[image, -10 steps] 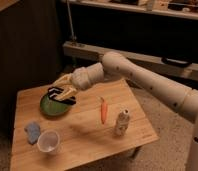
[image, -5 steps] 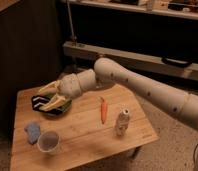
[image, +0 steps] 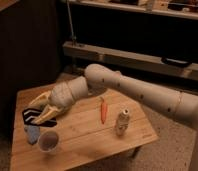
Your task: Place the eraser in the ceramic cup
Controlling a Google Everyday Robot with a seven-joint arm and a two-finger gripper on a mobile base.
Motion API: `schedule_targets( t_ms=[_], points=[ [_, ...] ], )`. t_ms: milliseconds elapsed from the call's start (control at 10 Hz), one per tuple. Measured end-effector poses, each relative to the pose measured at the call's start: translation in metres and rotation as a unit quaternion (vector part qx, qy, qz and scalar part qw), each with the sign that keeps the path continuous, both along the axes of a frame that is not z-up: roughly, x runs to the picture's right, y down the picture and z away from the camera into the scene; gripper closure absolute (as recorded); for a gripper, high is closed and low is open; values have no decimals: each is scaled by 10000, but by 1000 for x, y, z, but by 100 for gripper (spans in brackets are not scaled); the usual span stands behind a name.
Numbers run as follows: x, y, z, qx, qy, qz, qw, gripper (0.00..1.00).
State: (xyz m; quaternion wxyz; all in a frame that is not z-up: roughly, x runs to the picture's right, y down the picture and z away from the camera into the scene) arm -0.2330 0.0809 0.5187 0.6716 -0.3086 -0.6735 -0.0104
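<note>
A: Now, going left to right from the cup (image: 48, 141): the blue sponge (image: 32, 133) sits just beside it on the left, touching or nearly so. Above the cup, slightly to its left, hangs the gripper (image: 40, 111).

B: That has shifted. A second ago the gripper was over the green plate, further back and to the right of the cup. The plate is hidden now behind the arm.

A: And the eraser (image: 36, 117)?

B: It is in the gripper. The jaws are closed on it, the two pale fingers (image: 41, 100) pinching the black striped block, which sticks out towards the left, tilted. So it has travelled with the gripper and now sits above and a little left of the cup, not yet inside.

A: Meaning the carry is nearly done?

B: I judge so. What remains is a move towards the front until the block is over the cup's mouth, then letting go. The sponge being so close is the risk.

A: Further right of the cup?

B: The carrot (image: 103, 110), then the small bottle (image: 122, 122), both well apart from it on the table (image: 92, 145).
</note>
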Motion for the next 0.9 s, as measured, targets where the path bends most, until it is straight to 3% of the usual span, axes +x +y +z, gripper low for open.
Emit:
schedule_targets(
  t_ms=[500, 900],
  points=[
    [-18, 29, -12, -306, -213, -257, 9990, 100],
    [-30, 54, -11, -340, -227, -495, 9979, 100]
  ],
)
